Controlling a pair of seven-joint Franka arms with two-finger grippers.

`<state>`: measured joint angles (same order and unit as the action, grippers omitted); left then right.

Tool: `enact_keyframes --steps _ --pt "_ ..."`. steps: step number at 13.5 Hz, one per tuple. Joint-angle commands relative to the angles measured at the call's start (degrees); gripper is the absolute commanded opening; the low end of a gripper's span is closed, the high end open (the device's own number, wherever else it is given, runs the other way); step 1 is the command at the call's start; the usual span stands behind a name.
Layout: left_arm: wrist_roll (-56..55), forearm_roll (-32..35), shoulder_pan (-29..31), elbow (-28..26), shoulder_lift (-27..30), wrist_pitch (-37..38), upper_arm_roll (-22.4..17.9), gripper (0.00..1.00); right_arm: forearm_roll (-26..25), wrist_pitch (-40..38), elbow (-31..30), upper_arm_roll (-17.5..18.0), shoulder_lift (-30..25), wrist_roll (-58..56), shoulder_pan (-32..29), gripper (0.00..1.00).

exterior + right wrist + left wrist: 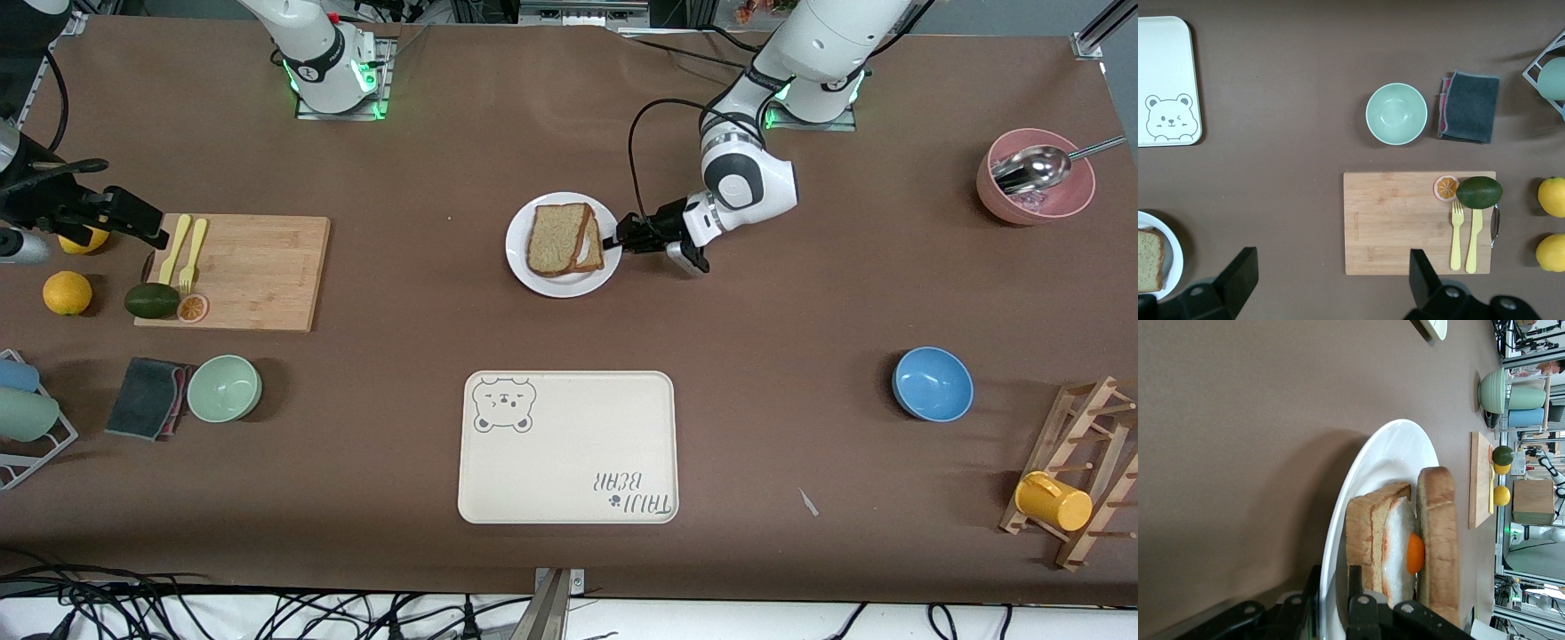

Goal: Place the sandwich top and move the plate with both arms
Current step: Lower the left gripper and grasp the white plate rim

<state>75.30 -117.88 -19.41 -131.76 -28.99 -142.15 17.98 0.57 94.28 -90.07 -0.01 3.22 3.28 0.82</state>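
Presently, at the table's middle: sat the round plain white plate (524,267), carrying a stacked sandwich.
Sandwich top: plain slice of light brown wholemeal bread with darker crust (558,237), lay uppermost on the stack, shifted a little toward the right arm's end so the lower slice peeked out at the other edge.
Lower slice: second bread slice bearing a fried egg (1403,548), white and orange yolk visible between the two slices in the left wrist view.
Left gripper (615,240): reached low at the plate's rim on the left arm's side, black fingers (1356,583) drawn close together on either side of the rim; could not tell whether firmly clamped.
Right gripper (1331,277): hung well above the rectangular bamboo cutting board (258,271) at the right arm's end, fingers spread wide apart, held nothing, waited.
On the board: yellow plastic fork (1457,235) and yellow knife (1473,240) side by side, dark green avocado (1479,192) touching an orange slice (1446,187).
Nearer the front camera than the plate: rectangular cream tray with bear drawing (569,449), well apart from it.
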Motion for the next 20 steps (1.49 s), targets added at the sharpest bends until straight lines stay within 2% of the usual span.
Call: enact_keyframes --steps 1,7,17,20 --pt "2.40 -2.53 -0.02 0.54 -0.28 -0.58 0.13 0.12 0.93 0.02 -0.54 0.10 -0.58 0.33 -0.12 1.00" --pt "2.48 -2.53 -0.19 0.54 -0.54 -0.67 0.21 0.00 0.93 0.02 -0.46 0.10 -0.58 0.33 -0.11 1.00" --pt "2.22 -2.71 0.95 0.89 0.07 -0.58 0.21 0.00 0.93 -0.07 -0.54 0.10 -0.58 0.33 -0.20 1.00" --pt "1.78 -2.71 2.35 2.73 0.07 -0.50 0.21 0.00 0.93 -0.07 -0.54 0.10 -0.58 0.33 -0.20 1.00"
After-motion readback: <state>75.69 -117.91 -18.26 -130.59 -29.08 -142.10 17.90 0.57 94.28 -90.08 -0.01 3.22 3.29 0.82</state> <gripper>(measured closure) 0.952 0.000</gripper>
